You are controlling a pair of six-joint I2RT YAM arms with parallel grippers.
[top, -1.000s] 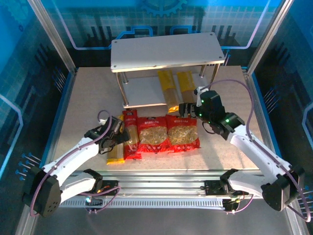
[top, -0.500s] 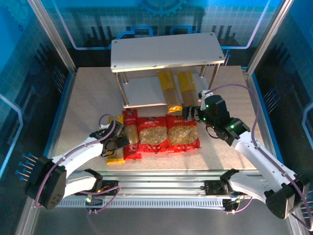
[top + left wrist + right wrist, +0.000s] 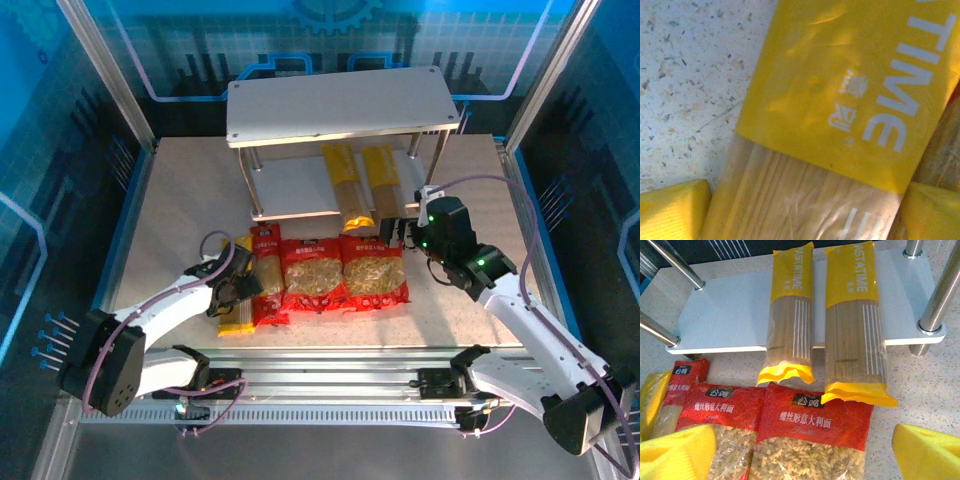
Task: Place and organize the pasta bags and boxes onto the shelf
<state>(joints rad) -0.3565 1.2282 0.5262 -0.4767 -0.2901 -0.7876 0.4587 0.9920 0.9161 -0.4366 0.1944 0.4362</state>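
Two yellow spaghetti packs [image 3: 342, 185] [image 3: 380, 180] lie side by side on the shelf's lower board [image 3: 290, 185], their near ends hanging over its front edge. On the table lie a third yellow pack [image 3: 236, 300], a narrow red pack [image 3: 268, 285] and two wide red bags [image 3: 313, 272] [image 3: 372, 268]. My left gripper [image 3: 232, 288] is low over the third yellow pack [image 3: 840, 90], open, with a yellow fingertip [image 3: 670, 210] on each side of it. My right gripper [image 3: 393, 232] hovers open above the right red bag [image 3: 810, 440], just in front of the shelf.
The shelf's top board [image 3: 340, 105] is bare. Metal legs [image 3: 940, 295] stand at the lower board's [image 3: 730, 315] corners. The left half of that board is free. Blue enclosure walls and aluminium posts [image 3: 110, 75] ring the table.
My right gripper has drawn back from the shelf toward the near right. My left gripper has crept slightly nearer along the yellow pack on the table. The packs have not moved.
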